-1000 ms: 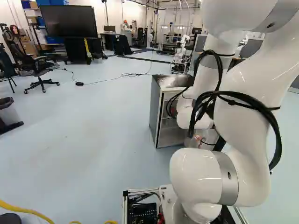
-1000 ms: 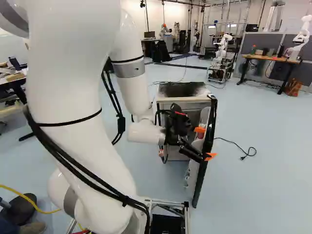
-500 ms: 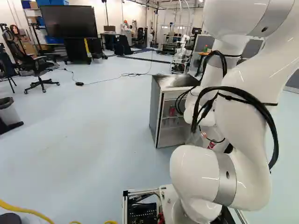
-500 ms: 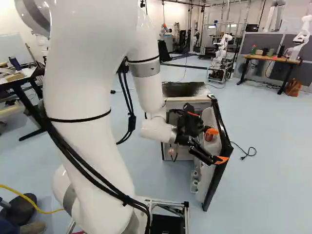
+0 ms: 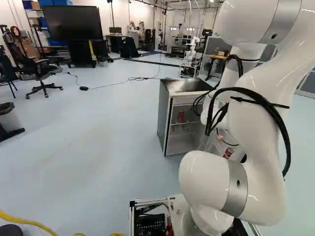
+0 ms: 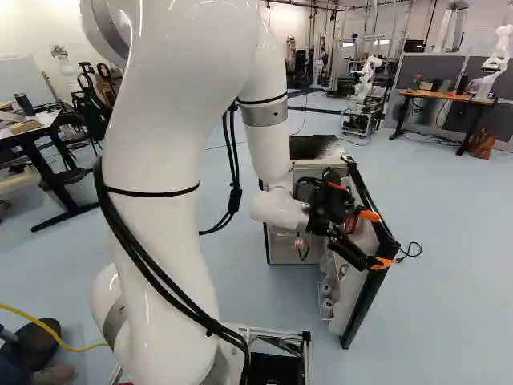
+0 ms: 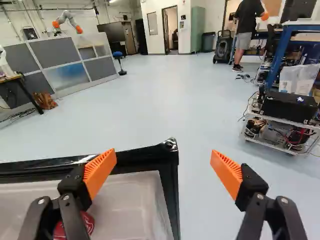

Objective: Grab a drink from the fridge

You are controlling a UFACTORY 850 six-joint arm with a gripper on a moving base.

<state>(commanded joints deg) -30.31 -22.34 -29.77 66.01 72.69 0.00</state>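
The gripper [image 6: 376, 239] stands open at the upper part of the fridge door [image 6: 371, 298], with one finger reaching over its edge. In the wrist view the gripper [image 7: 164, 170] has its orange pads wide apart; the door's black corner [image 7: 169, 146] shows between them, and neither side is gripped. The silver fridge [image 5: 164, 118] has its door swung outward. A red can [image 5: 180, 116] stands on an inner shelf. Another red can [image 7: 88, 223] sits in the door's inner bin, partly hidden under one finger.
Another robot [image 6: 498, 53] stands by a wooden desk [image 6: 446, 95] at the back right. A cable [image 6: 407, 250] lies on the floor beyond the door. The wrist view shows a wheeled cart [image 7: 280, 131] and grey partitions [image 7: 52, 55].
My arm has moved rightward in the right base view, with the gripper still open. The fridge door has swung farther outward, uncovering more of its bins. The base has not moved.
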